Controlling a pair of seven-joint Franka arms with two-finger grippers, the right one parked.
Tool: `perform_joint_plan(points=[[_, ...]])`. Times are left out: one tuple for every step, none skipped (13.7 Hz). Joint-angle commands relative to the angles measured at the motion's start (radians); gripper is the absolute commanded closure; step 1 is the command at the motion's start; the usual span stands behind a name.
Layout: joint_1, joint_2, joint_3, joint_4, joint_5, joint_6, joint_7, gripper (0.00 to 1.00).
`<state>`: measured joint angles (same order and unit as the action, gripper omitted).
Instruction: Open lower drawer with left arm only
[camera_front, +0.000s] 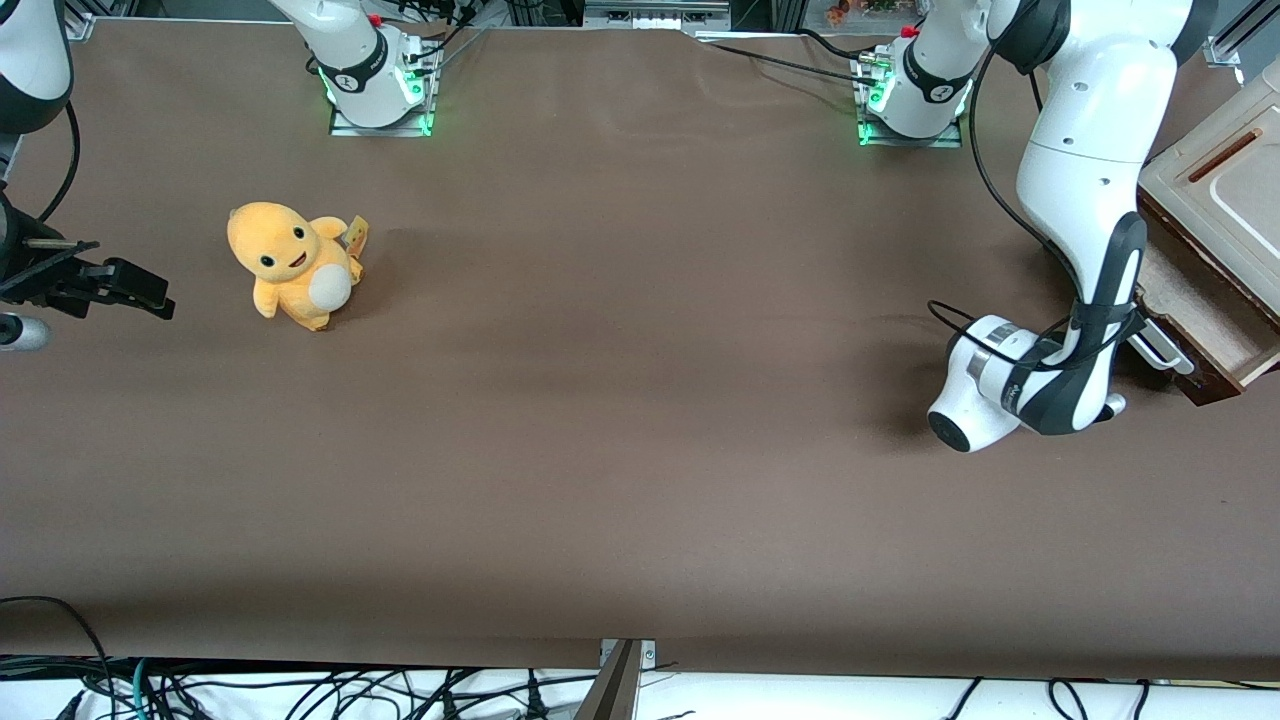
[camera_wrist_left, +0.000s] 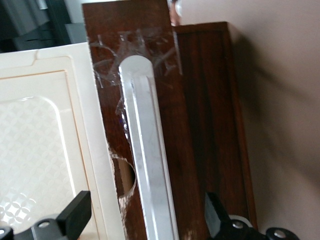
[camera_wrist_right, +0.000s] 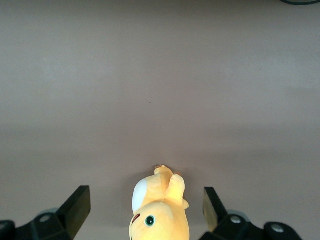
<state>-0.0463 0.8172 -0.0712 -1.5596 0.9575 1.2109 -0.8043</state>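
Note:
The lower drawer (camera_front: 1205, 300) of the small cabinet (camera_front: 1225, 180) at the working arm's end of the table stands partly pulled out, its pale inside showing. Its dark-brown front (camera_wrist_left: 172, 100) carries a silvery-white bar handle (camera_wrist_left: 145, 150), also seen in the front view as the handle (camera_front: 1165, 352). The left arm (camera_front: 1085, 200) reaches down in front of the drawer, and its wrist hides most of the gripper in the front view. My gripper (camera_wrist_left: 147, 215) is open. Its black fingers (camera_wrist_left: 75, 212) straddle the handle with gaps on both sides and touch nothing.
The cream upper drawer front (camera_wrist_left: 45, 130) sits beside the lower drawer's front. A yellow plush toy (camera_front: 293, 262) stands on the brown table (camera_front: 640, 420) toward the parked arm's end. Green-lit arm bases (camera_front: 380, 95) stand farthest from the front camera.

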Motion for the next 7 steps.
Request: perform_joint_plan(points=[[-0.001,-0.062,-0.005,0.071,-0.087,-0.017,0.172,0.0],[-0.001,-0.084,-0.007,0.09,-0.106,-0.017,0.224,0.0],[0.0,-0.114,-0.007,0.105,-0.146,-0.017,0.273,0.0],[0.002,-0.16,-0.007,0.119,-0.22,-0.011,0.353,0.0],[0.005,-0.194,-0.009,0.142,-0.297,-0.008,0.425,0.0],[0.008,-0.214,-0.01,0.177,-0.374,-0.008,0.482,0.0],[0.008,-0.231,-0.009,0.203,-0.449,-0.008,0.517,0.0]])
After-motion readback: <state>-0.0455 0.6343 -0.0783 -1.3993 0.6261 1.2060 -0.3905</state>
